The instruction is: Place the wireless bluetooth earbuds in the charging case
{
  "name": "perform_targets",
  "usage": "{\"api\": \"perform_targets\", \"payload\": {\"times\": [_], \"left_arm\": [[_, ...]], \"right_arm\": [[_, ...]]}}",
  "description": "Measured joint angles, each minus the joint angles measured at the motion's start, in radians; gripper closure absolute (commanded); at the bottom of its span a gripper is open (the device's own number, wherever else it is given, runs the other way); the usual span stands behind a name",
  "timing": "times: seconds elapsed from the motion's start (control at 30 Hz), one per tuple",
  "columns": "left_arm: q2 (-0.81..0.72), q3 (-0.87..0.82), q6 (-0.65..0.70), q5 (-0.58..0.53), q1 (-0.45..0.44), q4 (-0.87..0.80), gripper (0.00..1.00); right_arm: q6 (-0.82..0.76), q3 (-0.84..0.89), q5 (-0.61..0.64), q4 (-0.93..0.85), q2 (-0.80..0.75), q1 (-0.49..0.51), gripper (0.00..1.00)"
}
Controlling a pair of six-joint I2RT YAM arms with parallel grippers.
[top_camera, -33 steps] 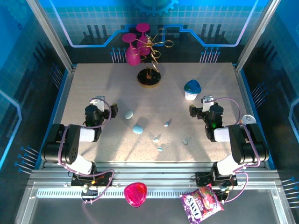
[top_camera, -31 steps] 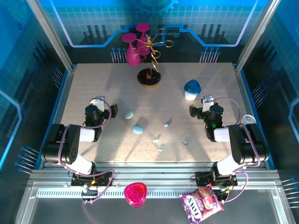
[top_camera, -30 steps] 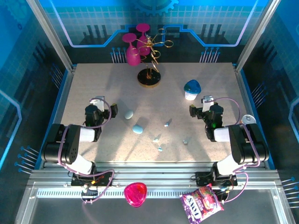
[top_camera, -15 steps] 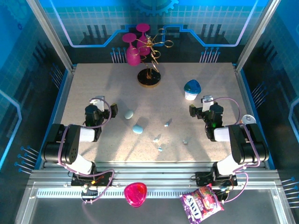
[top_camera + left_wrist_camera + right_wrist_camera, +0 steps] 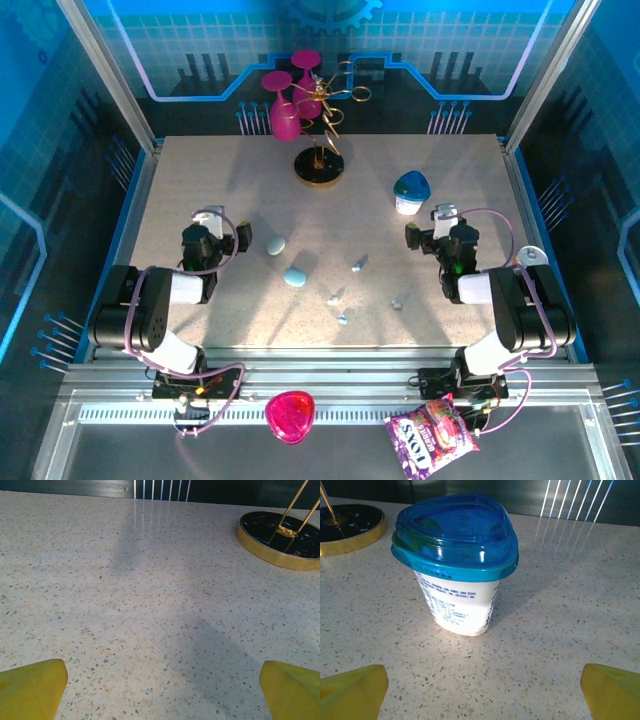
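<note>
The top camera looks steeply down over the whole table (image 5: 220, 180); both wrist cameras sit low, facing far, sharing the gold-rimmed base (image 5: 260, 547).

blue-lidded white cup (image 5: 454, 570) upright nr gold-rimmed stand (image 5: 319, 166) w/ pink glasses (image 5: 285, 110); pink bowl (image 5: 290, 415), snack bag (image 5: 432, 436) at front.

Speckled beige tabletop (image 5: 200, 170), soft shadows thru centre, light streaks at far edge. Back wall (image 5: 180, 40) blue w/ grid & circuit-line print; side walls (image 5: 40, 200) same blue. Silver alu posts (image 5: 108, 75) at corners, grooved rail (image 5: 330, 380) along near edge.
</note>
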State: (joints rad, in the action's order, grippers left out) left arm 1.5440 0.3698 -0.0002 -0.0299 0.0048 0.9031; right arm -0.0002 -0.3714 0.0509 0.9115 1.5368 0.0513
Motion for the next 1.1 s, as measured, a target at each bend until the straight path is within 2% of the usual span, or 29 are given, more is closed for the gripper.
{"api": "perform_targets", "payload": {"times": [0.17,0.33,0.53,0.7,0.83,0.97,1.1], "left_arm": [[-0.050,-0.014,0.002,0.009,0.000,-0.010,0.01],[-0.239,-0.031,0.003,0.009,-0.005,-0.086,0.01],[-0.523,0.009,0.029,0.010,-0.079,-0.354,0.01],[-0.698,0.108,0.054,0.049,-0.119,-0.632,0.01],[-0.776,0.189,0.090,0.127,-0.120,-0.836,0.01],[-0.812,0.276,0.137,0.233,-0.120,-1.044,0.01],[-0.853,0.307,0.179,0.311,-0.120,-1.189,0.01]], "right_arm": [[-0.001,0.024,-0.019,0.003,-0.024,0.000,0.00],[-0.017,0.019,-0.034,-0.070,-0.135,0.007,0.00],[-0.078,-0.038,-0.034,-0.262,-0.275,0.102,0.00],[-0.144,-0.134,-0.034,-0.459,-0.370,0.271,0.00],[-0.175,-0.216,-0.056,-0.587,-0.381,0.415,0.00],[-0.192,-0.285,-0.086,-0.666,-0.329,0.587,0.00],[-0.209,-0.339,-0.089,-0.680,-0.212,0.747,0.00]]}}
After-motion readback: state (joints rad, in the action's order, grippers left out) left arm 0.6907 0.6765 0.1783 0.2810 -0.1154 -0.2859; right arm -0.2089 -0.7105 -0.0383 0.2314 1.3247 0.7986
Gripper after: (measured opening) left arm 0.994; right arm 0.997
